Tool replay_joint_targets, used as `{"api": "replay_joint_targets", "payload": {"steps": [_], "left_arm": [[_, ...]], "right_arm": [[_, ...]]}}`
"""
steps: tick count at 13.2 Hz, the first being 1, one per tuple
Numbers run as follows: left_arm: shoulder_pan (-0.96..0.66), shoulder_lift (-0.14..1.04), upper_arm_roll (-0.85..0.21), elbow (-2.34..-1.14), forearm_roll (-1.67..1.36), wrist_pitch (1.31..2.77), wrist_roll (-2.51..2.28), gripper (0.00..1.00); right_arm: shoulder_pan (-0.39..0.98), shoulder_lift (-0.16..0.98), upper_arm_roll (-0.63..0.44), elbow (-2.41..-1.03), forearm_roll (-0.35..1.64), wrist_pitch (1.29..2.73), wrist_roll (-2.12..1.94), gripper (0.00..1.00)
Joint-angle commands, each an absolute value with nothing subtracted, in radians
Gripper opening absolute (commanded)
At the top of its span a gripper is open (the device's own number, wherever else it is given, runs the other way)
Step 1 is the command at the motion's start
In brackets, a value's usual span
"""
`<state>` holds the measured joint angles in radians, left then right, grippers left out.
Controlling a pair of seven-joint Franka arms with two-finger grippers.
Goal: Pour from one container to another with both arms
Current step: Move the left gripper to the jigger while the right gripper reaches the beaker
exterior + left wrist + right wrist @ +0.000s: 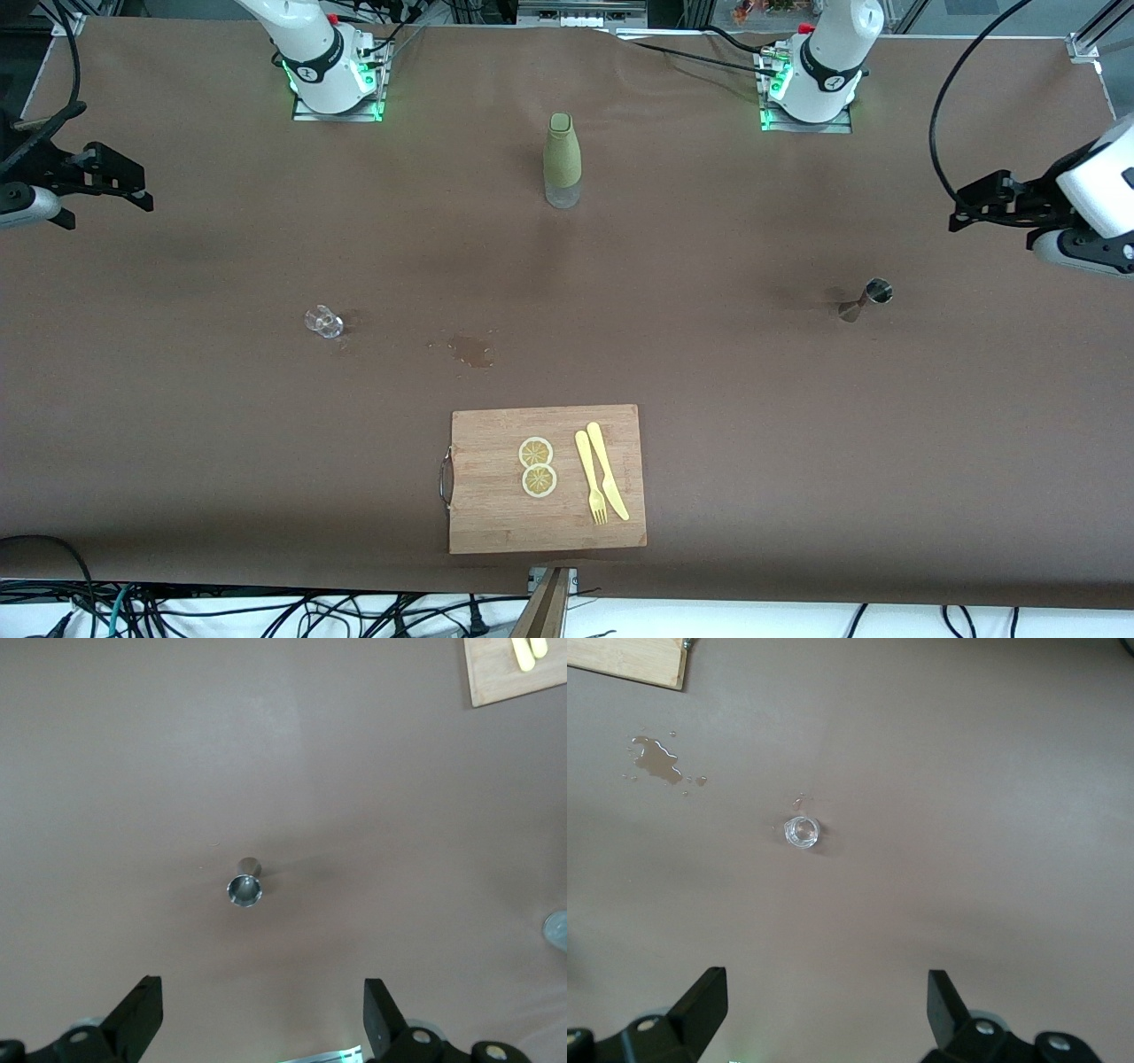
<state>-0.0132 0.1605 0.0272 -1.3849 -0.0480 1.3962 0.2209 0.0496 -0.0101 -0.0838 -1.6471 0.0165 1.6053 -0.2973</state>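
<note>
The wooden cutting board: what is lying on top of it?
On the cutting board lie two lemon slices, a yellow fork and a yellow knife. What is under the board cannot be seen.

Two white robot arms with glossy rounded shells. The right arm [306,44] and the left arm [828,53] each rise from a base wrapped in a black band with a small white mark, seated on a square metal plate lit green along its edges. A red button sits near each base, and black cables trail away from it. The right gripper [133,190] and left gripper [961,217] are matte black and angular, each fixed to a white and grey wrist. Wrist views show two black wedge-shaped fingers [137,1014] set wide apart, with silver screws [647,1025] at their mounts.
</note>
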Motion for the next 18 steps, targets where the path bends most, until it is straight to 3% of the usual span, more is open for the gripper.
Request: {"api": "replay_joint_targets", "payload": {"steps": [1, 5, 11, 15, 18], "left_arm": [[0.029, 0.179, 0.028, -1.377, -0.051, 1.379, 0.339, 1.00], [0.061, 0.230, 0.051, -1.391, -0.049, 1.378, 0.523, 1.00], [0.112, 0.281, 0.208, -1.436, -0.243, 1.376, 1.147, 1.00], [0.169, 0.348, 0.326, -1.583, -0.472, 1.368, 1.615, 1.00], [0.219, 0.435, 0.347, -1.638, -0.599, 1.365, 1.929, 1.00]], "right_arm": [[0.051, -0.006, -0.078, -1.641, 0.034, 1.612, -0.316, 1.00], [0.048, -0.012, -0.081, -1.638, 0.110, 1.583, -0.319, 1.00], [0.048, -0.046, -0.086, -1.640, 0.112, 1.506, -0.327, 1.00], [0.046, -0.034, -0.107, -1.632, 0.110, 1.519, -0.354, 1.00], [0.046, -0.023, -0.114, -1.626, 0.112, 1.502, -0.367, 1.00]]}}
